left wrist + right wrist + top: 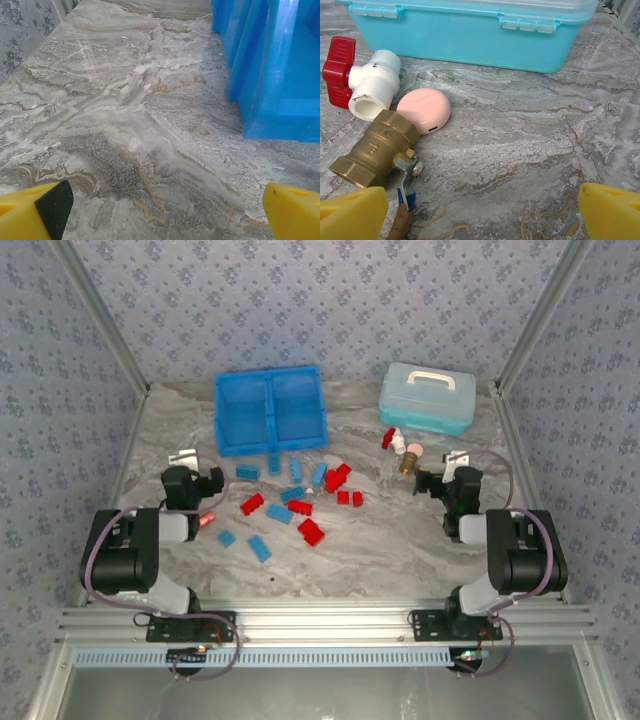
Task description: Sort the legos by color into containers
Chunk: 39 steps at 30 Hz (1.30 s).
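Observation:
Several small red legos [311, 531] and light blue legos [259, 548] lie scattered on the marble table, in front of the bright blue tray [268, 374]. A central divider splits the tray into two side-by-side containers, and both show bare floors. My left gripper [196, 465] rests low at the left of the pile, open. In the left wrist view the left gripper [167, 212] holds nothing, and the tray's corner [280, 75] is ahead on the right. My right gripper [452, 465] sits at the right of the pile, open. The right gripper [482, 212] has bare table and the end of the brass valve's handle between its yellow fingers [350, 215].
A pale translucent blue lidded box [427, 398] stands at the back right, and in the right wrist view that box [470, 35] is straight ahead. Before it lie a white valve with a red handle [372, 85], a brass valve [375, 150] and a pink rounded case [423, 110]. Walls enclose the table.

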Available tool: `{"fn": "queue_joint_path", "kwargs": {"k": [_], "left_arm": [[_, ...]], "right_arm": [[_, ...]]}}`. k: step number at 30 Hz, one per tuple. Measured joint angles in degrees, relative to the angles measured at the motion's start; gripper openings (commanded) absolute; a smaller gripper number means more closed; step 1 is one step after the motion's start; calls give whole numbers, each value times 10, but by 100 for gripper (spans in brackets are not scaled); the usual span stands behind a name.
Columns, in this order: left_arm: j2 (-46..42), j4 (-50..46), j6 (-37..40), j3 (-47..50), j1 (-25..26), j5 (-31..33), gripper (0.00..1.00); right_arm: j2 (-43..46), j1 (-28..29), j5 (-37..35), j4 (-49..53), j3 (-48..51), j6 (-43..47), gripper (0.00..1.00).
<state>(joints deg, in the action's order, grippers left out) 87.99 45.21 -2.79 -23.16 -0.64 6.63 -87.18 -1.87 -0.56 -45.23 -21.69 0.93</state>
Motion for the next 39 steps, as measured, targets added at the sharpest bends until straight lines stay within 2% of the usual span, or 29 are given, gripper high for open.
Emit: {"fn": "queue_joint_path", "kwargs": {"k": [21,26,30,34,36,39], "left_arm": [[0,0,0,0,0,0,99],[0,0,0,0,0,0,99],[0,0,0,0,0,0,99],[-17,-18,0,0,6,14,99],[-55,-57,-3,-2,17,34,99],[-135,-168,-30,-34,35,65,99]], "right_arm": [[0,-2,3,0,0,0,100],[26,10,-18,47,-12,0,100],[102,34,-59,196,-76,-20,100],[228,75,-101,385,-167,-120,100],[273,87,-102,464,-210,-163,100],[307,112,-88,574,-265,-207,100]]}}
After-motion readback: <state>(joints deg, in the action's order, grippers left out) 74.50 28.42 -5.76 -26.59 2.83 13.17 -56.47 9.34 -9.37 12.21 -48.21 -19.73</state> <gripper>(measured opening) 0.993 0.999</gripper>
